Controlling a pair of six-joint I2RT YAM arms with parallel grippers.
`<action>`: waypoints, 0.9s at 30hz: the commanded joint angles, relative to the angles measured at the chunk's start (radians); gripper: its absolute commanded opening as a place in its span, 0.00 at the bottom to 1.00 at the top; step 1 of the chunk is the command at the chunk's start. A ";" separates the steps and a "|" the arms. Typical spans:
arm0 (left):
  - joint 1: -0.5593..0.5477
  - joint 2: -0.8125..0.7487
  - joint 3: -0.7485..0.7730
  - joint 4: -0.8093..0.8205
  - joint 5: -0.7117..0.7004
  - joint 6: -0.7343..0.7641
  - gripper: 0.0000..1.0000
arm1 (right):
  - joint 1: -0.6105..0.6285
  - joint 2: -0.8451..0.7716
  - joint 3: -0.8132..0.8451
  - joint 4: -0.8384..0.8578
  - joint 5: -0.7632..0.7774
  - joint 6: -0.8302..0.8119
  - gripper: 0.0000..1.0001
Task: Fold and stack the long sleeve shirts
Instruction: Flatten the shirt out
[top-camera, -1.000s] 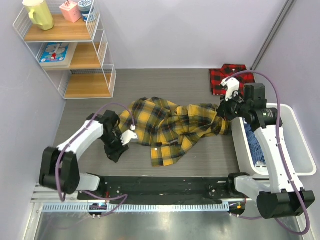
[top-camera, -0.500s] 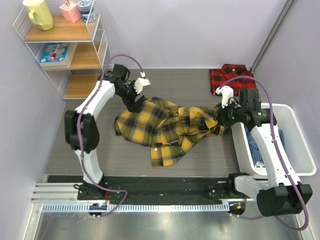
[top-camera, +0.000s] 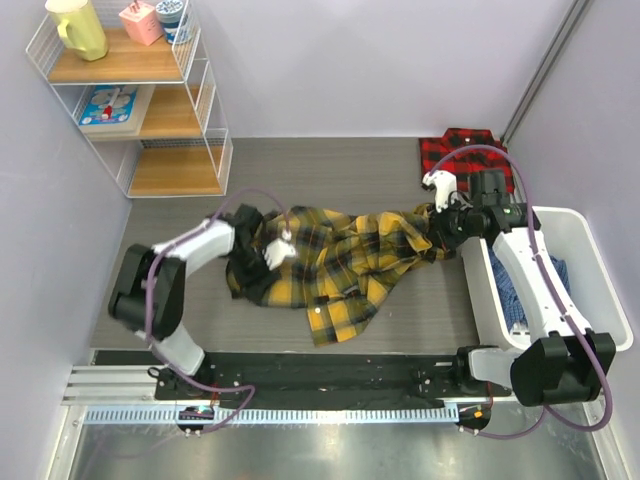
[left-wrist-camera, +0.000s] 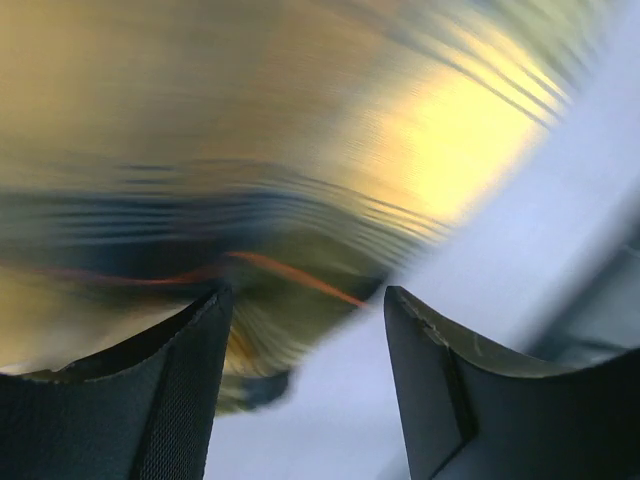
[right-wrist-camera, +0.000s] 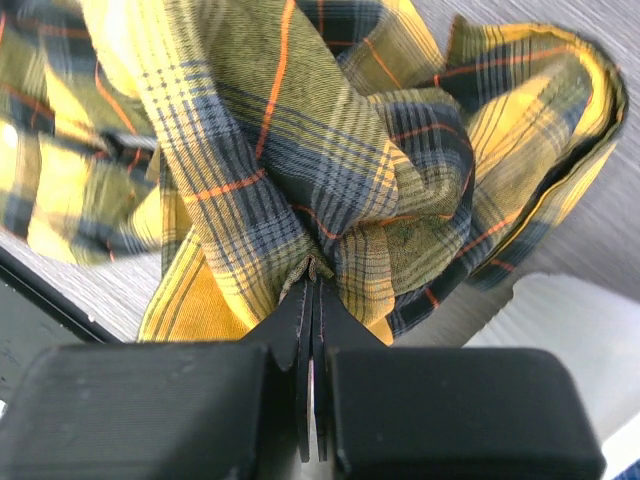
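Right gripper (right-wrist-camera: 312, 275) clamped shut on a bunched fold of yellow shirt (top-camera: 340, 265), just left of white bin (top-camera: 590, 270). Left gripper (left-wrist-camera: 307, 292) jaws apart at shirt's end farthest from bin; contact unclear, view blurred. Red-and-black shirt (top-camera: 452, 155) beyond bin's far-left corner.

1. Left arm (top-camera: 195, 243) bends at centre-left of the frame, forearm pointing right.
2. Left hand (top-camera: 268, 254): fingers (left-wrist-camera: 170, 390) stand apart; its wrist view is blurred.
3. Right arm (top-camera: 535, 280) runs up the right side; right hand (top-camera: 441, 224) is pinched tight on the yellow plaid flannel shirt (right-wrist-camera: 300, 150).
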 joint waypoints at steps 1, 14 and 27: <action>-0.155 -0.226 -0.159 -0.098 0.074 -0.161 0.63 | -0.003 0.054 0.065 0.055 -0.049 -0.047 0.01; -0.003 -0.471 0.086 0.213 0.090 -0.146 1.00 | -0.003 0.117 0.155 0.050 -0.071 -0.079 0.01; 0.145 0.246 0.731 -0.423 0.374 0.266 0.85 | -0.004 0.142 0.197 0.044 -0.052 -0.049 0.01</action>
